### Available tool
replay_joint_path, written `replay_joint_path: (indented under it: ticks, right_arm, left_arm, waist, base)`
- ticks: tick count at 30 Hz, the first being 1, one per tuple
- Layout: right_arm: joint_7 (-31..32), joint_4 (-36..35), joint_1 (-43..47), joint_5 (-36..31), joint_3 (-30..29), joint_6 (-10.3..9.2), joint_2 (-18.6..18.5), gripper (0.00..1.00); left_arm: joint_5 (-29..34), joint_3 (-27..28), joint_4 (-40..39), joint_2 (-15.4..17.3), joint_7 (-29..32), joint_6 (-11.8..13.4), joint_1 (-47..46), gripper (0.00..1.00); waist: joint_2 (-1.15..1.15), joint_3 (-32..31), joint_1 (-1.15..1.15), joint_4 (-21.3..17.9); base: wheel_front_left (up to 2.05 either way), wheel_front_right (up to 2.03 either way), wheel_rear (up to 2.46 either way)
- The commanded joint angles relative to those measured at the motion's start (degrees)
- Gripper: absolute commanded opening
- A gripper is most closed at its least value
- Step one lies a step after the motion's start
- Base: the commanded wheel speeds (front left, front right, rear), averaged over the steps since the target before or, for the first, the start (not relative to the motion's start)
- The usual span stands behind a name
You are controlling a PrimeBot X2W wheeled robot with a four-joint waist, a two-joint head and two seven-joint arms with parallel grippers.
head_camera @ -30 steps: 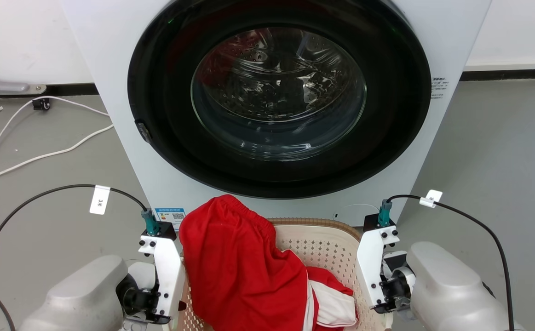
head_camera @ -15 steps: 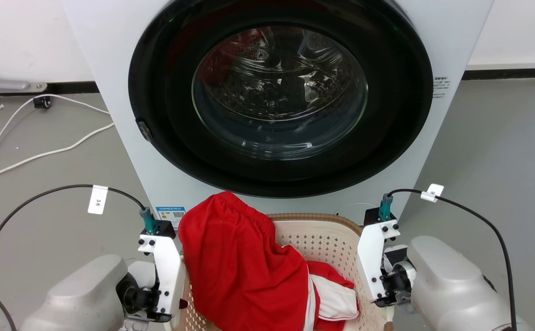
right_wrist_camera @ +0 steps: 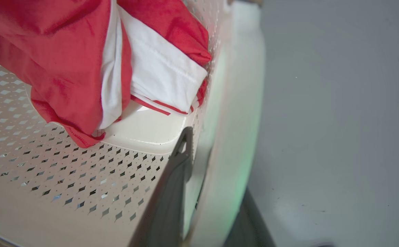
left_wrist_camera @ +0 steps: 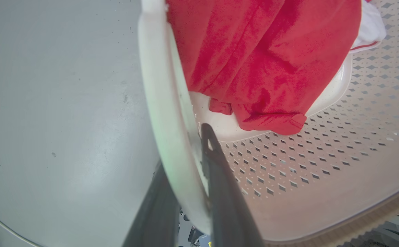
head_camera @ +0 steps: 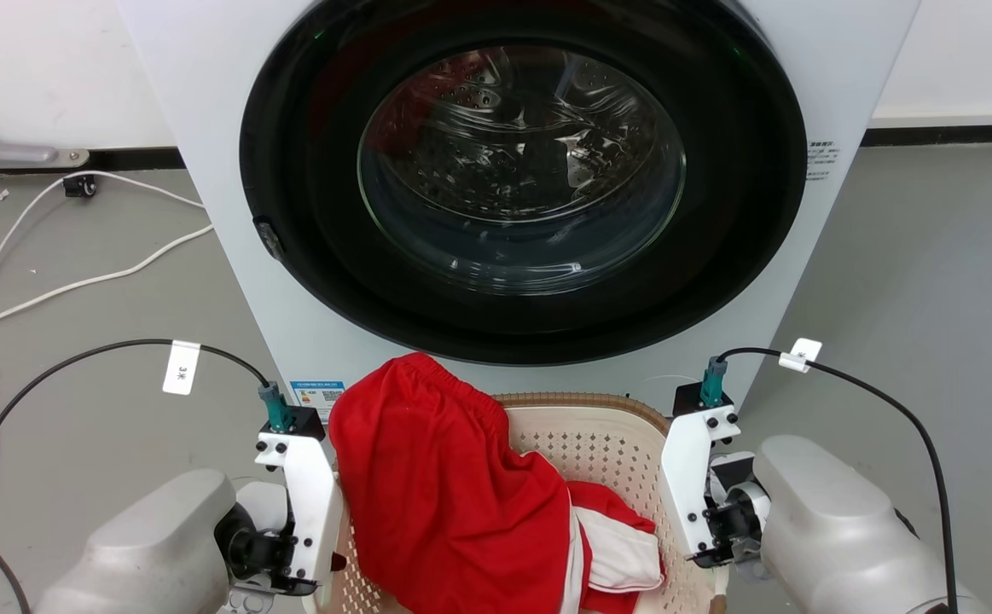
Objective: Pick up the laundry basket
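**A:** Where do we find the basket [head_camera: 585,426]?

**B:** In the head view it sits low and centred, at 6 o'clock from the washer [head_camera: 521,170], with its brown rim close to the machine's front panel. Whether its base touches the floor [head_camera: 931,281] we cannot tell.

**A:** And what do we see inside it?

**B:** A red garment [head_camera: 453,503] fills the half toward 9 o'clock and drapes up over the rim at about 11 o'clock. Toward 4 o'clock lies a folded part with a broad white panel [head_camera: 628,558] edged in red. The perforated wall from 12 to 2 o'clock is bare.

**A:** How do we read the left end effector [left_wrist_camera: 185,157]?

**B:** It is clenched on the basket at its 9 o'clock side. In the left wrist view one dark finger lies inside against the perforated wall and the other outside, with the white side band pinched between them.

**A:** And the right end effector [right_wrist_camera: 216,164]?

**B:** The same at 3 o'clock: its fingers straddle the white band, grasping the basket. The white panel lies just beyond the inner fingertip.

**A:** Anything else we note?

**B:** A white cable [head_camera: 78,286] trails on the floor at the washer's 9 o'clock. What is in the drum behind the round glass we cannot tell.
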Motion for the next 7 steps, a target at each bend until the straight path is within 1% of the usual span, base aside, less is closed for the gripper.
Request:
replay_joint_path:
  ticks: [1,7]
  right_arm:
    - [-0.38,-0.22,-0.81,0.17,0.33,0.16,-0.33,0.00]
    - [-0.58,0.12,-1.25,0.77,0.76,0.16,-0.33,0.00]
  left_arm:
    - [0.08,-0.24,0.04,0.11,0.11,-0.21,-0.57,0.00]
    - [0.14,-0.35,0.17,0.11,0.01,-0.21,-0.61,0.00]
  waist:
    - [0.00,-0.04,0.00,-0.03]
    - [0.00,-0.10,0.00,-0.07]
  base:
    - [0.00,0.00,0.00]
    - [0.00,0.00,0.00]
